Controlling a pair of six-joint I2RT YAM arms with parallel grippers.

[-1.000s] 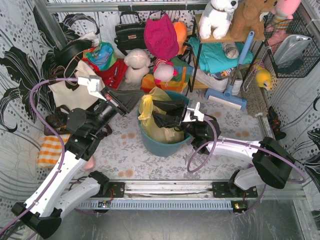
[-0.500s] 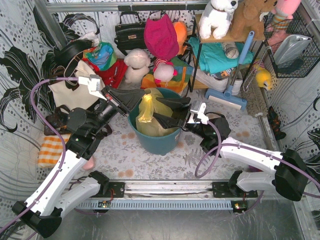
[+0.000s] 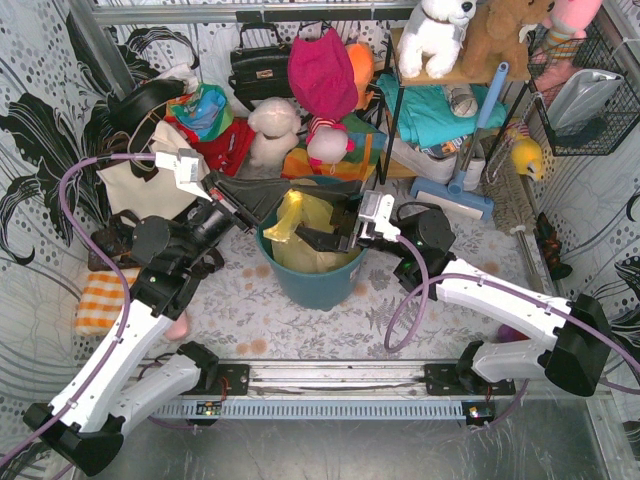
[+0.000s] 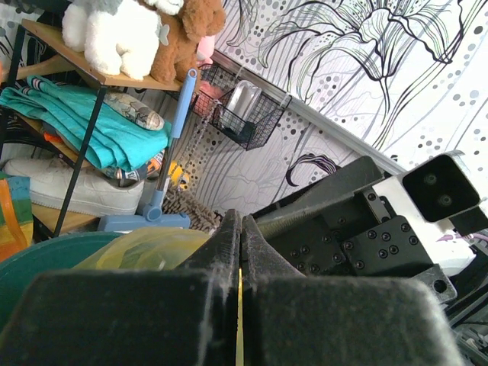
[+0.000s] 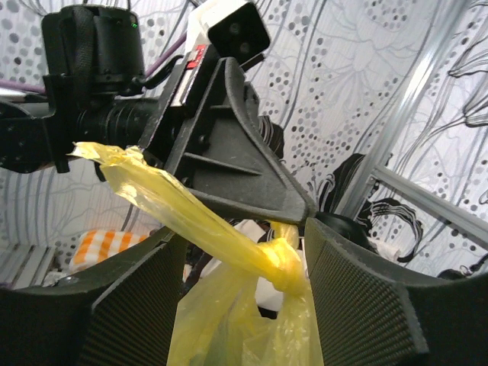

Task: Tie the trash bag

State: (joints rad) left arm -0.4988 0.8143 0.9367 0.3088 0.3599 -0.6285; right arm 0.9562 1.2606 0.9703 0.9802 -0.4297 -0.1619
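The trash bag [image 3: 300, 245] is thin yellow plastic and sits inside the round teal bin [image 3: 315, 285]. Its top is drawn into a knot [image 5: 278, 259], and one twisted tail [image 5: 130, 179] runs up to the left. My left gripper [image 3: 283, 197] hangs over the bin's back rim, shut on a bag strand just above the knot. A thin yellow sliver shows between its closed fingers [image 4: 229, 252]. My right gripper [image 3: 315, 222] is open over the bin. In the right wrist view its fingers [image 5: 137, 305] stand on both sides of the knot.
A cream tote bag [image 3: 140, 185] lies behind the left arm, with an orange checked cloth [image 3: 100, 300] nearer. A black handbag [image 3: 260, 65], plush toys and a shelf rack [image 3: 440, 100] crowd the back. A blue broom head [image 3: 455, 195] rests to the right of the bin.
My right gripper has let go of the bag and opened. It has risen a little over the bin. The tilted bin has settled upright. The left gripper has kept its hold.
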